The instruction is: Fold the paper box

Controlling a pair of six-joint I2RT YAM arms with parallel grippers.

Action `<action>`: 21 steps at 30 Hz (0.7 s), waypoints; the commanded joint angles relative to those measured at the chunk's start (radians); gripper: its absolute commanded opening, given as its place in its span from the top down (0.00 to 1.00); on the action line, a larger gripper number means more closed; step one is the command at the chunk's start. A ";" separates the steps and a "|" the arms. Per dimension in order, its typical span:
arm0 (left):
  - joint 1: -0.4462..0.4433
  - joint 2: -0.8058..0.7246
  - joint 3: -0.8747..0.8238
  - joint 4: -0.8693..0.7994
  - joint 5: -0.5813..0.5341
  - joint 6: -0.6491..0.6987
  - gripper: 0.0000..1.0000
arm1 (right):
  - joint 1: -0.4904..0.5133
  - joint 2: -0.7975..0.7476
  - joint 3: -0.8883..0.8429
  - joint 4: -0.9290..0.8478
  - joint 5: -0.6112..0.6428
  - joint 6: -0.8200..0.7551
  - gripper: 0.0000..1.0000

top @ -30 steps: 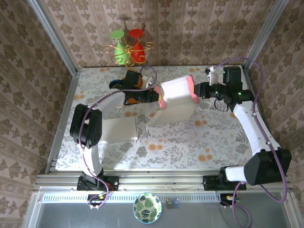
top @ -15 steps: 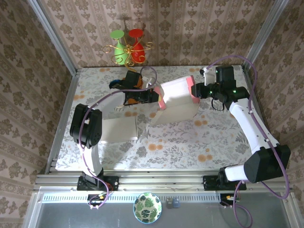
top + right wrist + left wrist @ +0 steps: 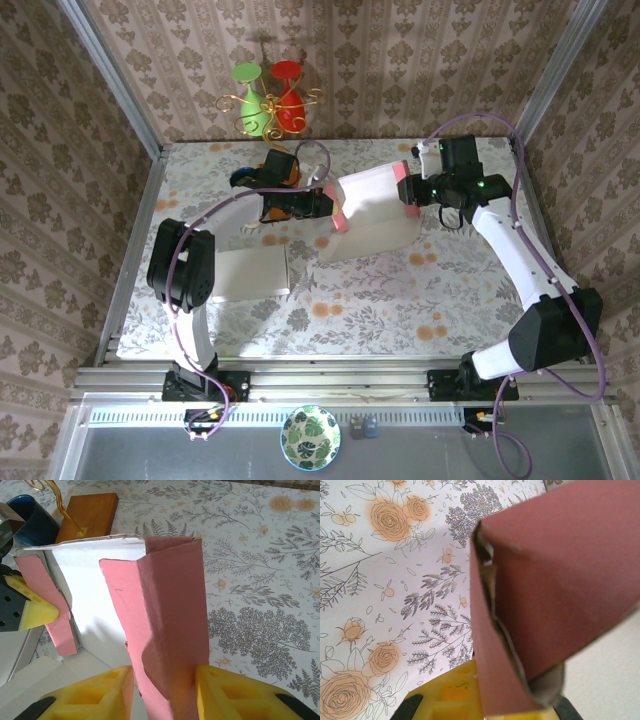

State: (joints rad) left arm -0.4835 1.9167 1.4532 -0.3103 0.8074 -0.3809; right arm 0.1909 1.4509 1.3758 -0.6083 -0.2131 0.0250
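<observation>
The paper box (image 3: 372, 212), half folded, hangs over the table (image 3: 380, 300) just right of the wooden stand (image 3: 90, 512). The left tool (image 3: 510, 705) clamps its pink flap (image 3: 555, 580). The right tool (image 3: 164, 695) straddles the other flap (image 3: 170, 605), but I cannot tell if it grips. The flaps remain untucked.

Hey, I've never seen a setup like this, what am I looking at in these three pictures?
Two robot arms bolted to a floral table are folding a paper box. The wide picture looks down from above; the two close-ups come from cameras on each wrist. The left end effector pinches one pink flap. The other flap stands between the pads of the right end effector; whether it grips is unclear. A flat white sheet lies at left, a stand of coloured cups at the back.
</observation>
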 commanded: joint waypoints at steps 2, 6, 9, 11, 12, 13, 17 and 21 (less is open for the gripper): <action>-0.008 -0.029 0.027 0.007 0.026 0.022 1.00 | 0.009 0.025 0.024 -0.036 0.007 -0.009 0.60; -0.007 -0.028 0.031 0.005 0.024 0.020 1.00 | 0.013 0.046 0.043 -0.051 -0.037 0.001 0.59; -0.008 -0.027 0.033 0.009 0.026 0.015 1.00 | 0.012 0.060 0.052 -0.061 -0.052 0.010 0.59; -0.008 -0.028 0.031 0.012 0.026 0.014 1.00 | 0.013 0.063 0.052 -0.064 -0.045 0.016 0.59; -0.008 -0.027 0.031 0.011 0.026 0.014 1.00 | 0.012 0.066 0.056 -0.068 -0.039 0.016 0.59; -0.009 -0.027 0.033 0.010 0.026 0.015 1.00 | 0.013 0.069 0.058 -0.074 -0.032 0.016 0.58; -0.007 -0.025 0.038 0.003 0.026 0.018 1.00 | 0.019 0.075 0.058 -0.082 0.011 0.016 0.57; -0.009 -0.024 0.037 0.003 0.024 0.016 1.00 | 0.027 0.083 0.067 -0.094 0.061 0.016 0.57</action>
State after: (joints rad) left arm -0.4839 1.9167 1.4536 -0.3149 0.7883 -0.3809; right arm 0.1982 1.5082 1.4082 -0.6491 -0.1841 0.0330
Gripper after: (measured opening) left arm 0.052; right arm 0.433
